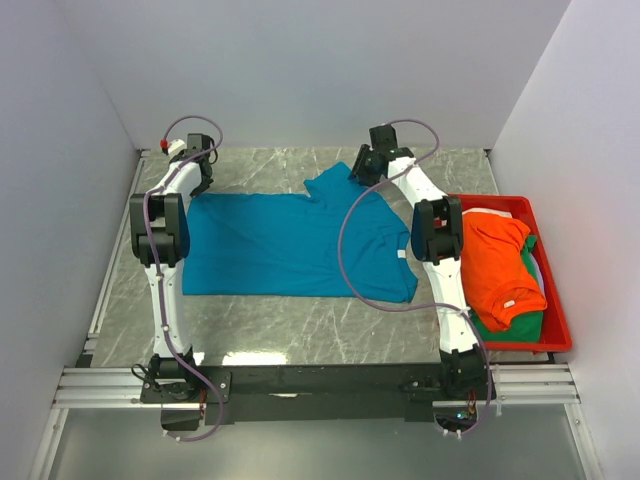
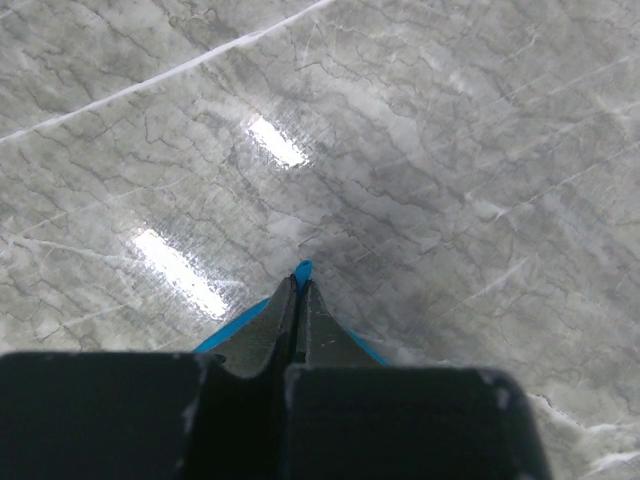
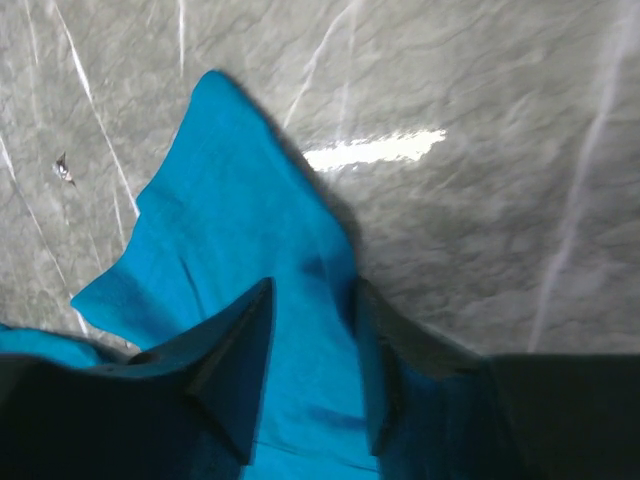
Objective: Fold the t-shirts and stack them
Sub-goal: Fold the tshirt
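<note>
Left gripper at the far-left corner of the table: jaws pressed together on a pinch of teal cloth, a small blue tip poking out past the fingertips. Table is polished grey marble-look slab, veined, with glare patches. Teal-blue t-shirt lies spread flat across the middle, lengthwise left to right, smooth matte knit with few creases. Its white neck label shows near the right end, too small to read. Far sleeve is drawn up into a peak under the right gripper; there the jaws stand partly apart with a ridge of the cloth between them, and I cannot tell whether the pads press it. A greyish-purple cable from the right arm loops over the shirt's right half. Far right, a red bin of hard plastic sits beside the right arm. Rumpled inside it: an orange t-shirt on top, a green t-shirt beneath, and a sliver of white t-shirt at the edge.
</note>
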Robot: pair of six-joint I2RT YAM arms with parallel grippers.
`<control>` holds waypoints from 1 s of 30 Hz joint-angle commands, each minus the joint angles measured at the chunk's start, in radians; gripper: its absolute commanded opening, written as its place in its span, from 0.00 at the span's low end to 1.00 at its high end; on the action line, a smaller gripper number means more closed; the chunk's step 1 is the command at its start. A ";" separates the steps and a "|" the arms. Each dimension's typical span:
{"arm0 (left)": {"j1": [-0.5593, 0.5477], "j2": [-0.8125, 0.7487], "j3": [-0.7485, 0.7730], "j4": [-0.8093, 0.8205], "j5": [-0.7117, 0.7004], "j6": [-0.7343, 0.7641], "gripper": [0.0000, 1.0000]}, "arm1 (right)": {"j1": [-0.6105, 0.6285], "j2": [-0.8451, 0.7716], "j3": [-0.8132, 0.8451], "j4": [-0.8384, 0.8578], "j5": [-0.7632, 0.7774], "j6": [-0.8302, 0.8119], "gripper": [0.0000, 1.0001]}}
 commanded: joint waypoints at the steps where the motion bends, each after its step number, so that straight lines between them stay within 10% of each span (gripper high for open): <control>1: 0.001 -0.059 -0.017 0.004 0.029 0.015 0.00 | 0.013 0.019 0.012 -0.005 -0.004 0.013 0.43; 16: 0.001 -0.083 0.000 0.007 0.021 0.035 0.00 | -0.012 -0.105 -0.106 0.122 0.091 -0.041 0.02; 30: 0.001 -0.092 0.031 0.002 0.060 0.035 0.02 | -0.056 -0.244 -0.263 0.254 0.117 -0.065 0.00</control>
